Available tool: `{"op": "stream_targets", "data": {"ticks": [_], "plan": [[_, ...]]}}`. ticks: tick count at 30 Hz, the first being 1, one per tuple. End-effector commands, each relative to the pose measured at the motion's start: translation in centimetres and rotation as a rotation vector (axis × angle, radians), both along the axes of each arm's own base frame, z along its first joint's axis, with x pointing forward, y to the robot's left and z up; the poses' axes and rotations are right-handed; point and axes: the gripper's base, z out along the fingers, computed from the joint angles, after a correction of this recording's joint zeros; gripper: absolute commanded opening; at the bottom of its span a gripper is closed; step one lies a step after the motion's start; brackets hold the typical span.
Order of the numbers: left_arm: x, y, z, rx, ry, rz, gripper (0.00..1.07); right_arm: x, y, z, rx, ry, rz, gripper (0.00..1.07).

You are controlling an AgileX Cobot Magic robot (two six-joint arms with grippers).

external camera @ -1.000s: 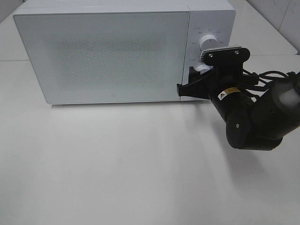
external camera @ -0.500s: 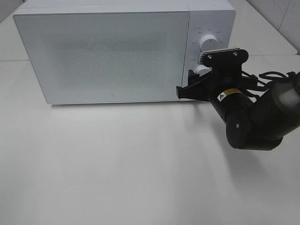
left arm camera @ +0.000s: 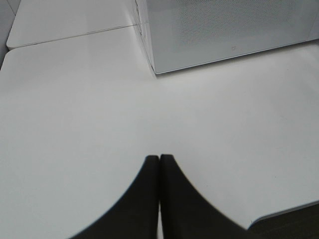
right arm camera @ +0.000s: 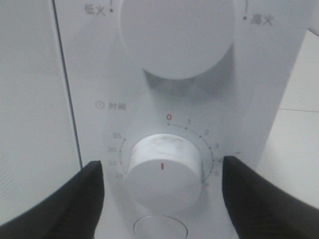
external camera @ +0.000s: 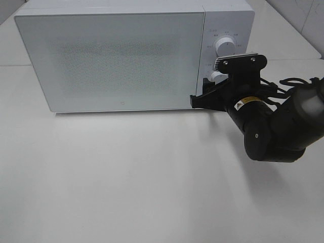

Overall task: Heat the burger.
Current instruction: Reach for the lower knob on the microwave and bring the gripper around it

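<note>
Two fingers of the right gripper (right arm camera: 160, 167) stand apart around the timer knob (right arm camera: 162, 191) of the microwave (external camera: 116, 61) at the desk's (external camera: 126, 177) far edge; the left gripper (left arm camera: 159, 159) is pressed together; where the burger is, I cannot tell

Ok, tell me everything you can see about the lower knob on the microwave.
The lower knob is a round, white, plastic-looking dial on the microwave control panel, its face smudged, with a red marker line. Printed numbers, starting at a red zero, curve around it. Fingers stand open on either side, not touching it.
</note>
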Motion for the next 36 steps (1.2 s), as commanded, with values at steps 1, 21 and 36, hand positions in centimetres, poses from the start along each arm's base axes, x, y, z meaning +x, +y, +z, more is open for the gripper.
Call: {"op": "stream_targets", "data": {"ticks": [1,21,36], "plan": [[-0.24,0.01,0.02,-0.014,-0.030,0.001,0.00,0.27,0.16,0.47,0.002,-0.017,0.009,0.64],[-0.24,0.01,0.02,-0.014,-0.030,0.001,0.00,0.31,0.14,0.64,0.000,-0.036,0.006,0.00],[-0.24,0.01,0.02,-0.014,-0.030,0.001,0.00,0.32,0.07,0.63,0.318,0.008,-0.073,0.00]]}}
